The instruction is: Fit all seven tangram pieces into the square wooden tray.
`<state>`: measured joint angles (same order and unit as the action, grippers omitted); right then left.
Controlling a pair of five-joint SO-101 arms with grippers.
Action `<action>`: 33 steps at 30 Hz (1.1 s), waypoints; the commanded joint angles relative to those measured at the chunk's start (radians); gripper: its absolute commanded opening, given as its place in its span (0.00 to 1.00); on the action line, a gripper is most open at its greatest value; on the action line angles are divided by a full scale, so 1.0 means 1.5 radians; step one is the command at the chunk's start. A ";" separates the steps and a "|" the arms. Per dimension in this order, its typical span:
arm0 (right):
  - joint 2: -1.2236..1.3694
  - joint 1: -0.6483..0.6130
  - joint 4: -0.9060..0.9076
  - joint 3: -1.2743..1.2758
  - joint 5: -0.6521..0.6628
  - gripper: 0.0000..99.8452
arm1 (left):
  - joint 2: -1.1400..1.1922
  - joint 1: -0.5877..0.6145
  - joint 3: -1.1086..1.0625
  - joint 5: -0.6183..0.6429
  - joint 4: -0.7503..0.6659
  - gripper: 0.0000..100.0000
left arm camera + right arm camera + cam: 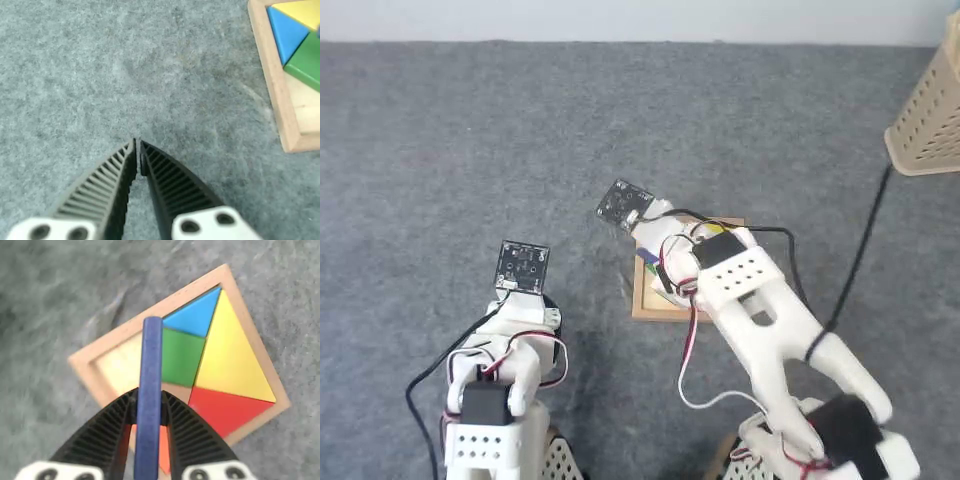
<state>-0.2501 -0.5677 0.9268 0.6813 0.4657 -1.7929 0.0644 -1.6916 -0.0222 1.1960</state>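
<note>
Right gripper (148, 396) clamped on dark blue piece (151, 355), piece on edge above wooden tray (82, 365). Bare slot (120, 367) beside green square (182, 355), probably tray's 7 o'clock in high view. Tip piece flat, square edges, lower, release. Left gripper (138, 146) closed, empty, at tray's 9 o'clock.

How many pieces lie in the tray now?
5: blue triangle in a corner, green square adjoining, big yellow triangle, red triangle touching it, orange piece behind jaws; others possibly hidden.
</note>
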 commanded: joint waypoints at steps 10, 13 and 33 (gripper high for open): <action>0.050 -0.021 -0.016 0.021 -0.072 0.01 | -0.002 0.003 0.004 0.006 0.003 0.01; 0.029 -0.056 0.005 0.037 -0.072 0.01 | -0.002 0.003 0.004 0.006 0.003 0.01; 0.004 -0.121 -0.030 0.045 -0.319 0.02 | -0.002 0.003 0.004 0.006 0.003 0.01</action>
<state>-0.1795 -0.7334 0.8945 0.7626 0.0100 -1.7929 0.0644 -1.6916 -0.0222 1.1960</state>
